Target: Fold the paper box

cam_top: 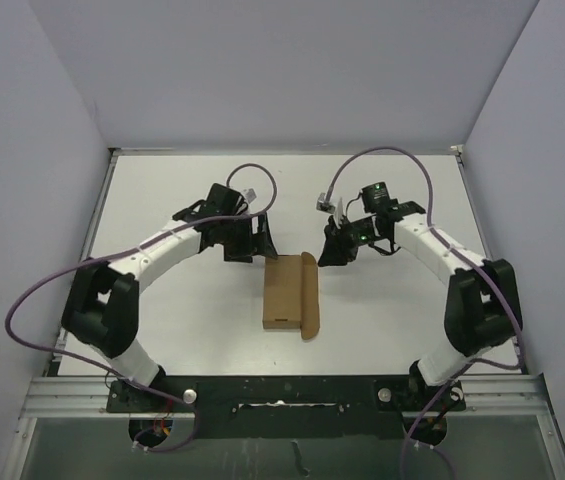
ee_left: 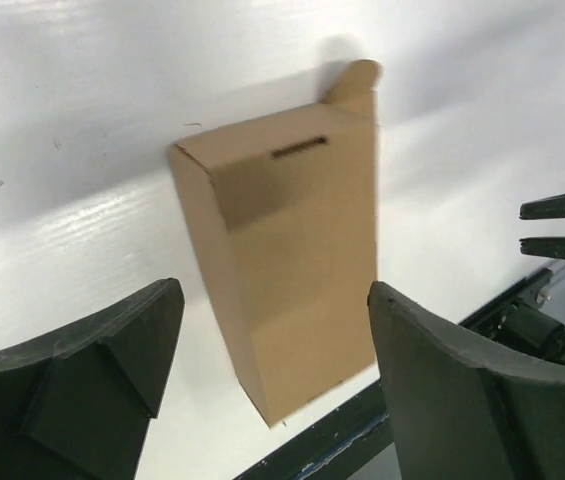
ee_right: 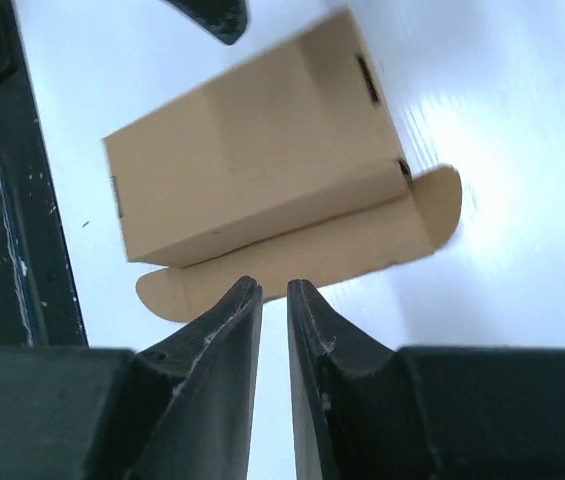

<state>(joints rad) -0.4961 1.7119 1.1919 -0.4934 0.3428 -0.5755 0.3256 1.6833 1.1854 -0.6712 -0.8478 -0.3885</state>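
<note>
The paper box (cam_top: 287, 292) lies flat mid-table as a brown closed carton, with one long flap (cam_top: 310, 295) folded out low along its right side. My left gripper (cam_top: 260, 240) hovers open just behind the box's far left corner. In the left wrist view the box (ee_left: 282, 250) shows between the wide-apart fingers of that gripper (ee_left: 274, 292), untouched. My right gripper (cam_top: 330, 250) sits just beyond the far right corner. In the right wrist view its tips (ee_right: 274, 290) stand a narrow gap apart over the flap (ee_right: 362, 240), with nothing between them; the box (ee_right: 252, 150) lies beyond.
The white table (cam_top: 162, 200) is walled by grey panels at the left, back and right. A black metal rail (cam_top: 282, 395) runs along the near edge between the arm bases. Purple cables loop off both arms.
</note>
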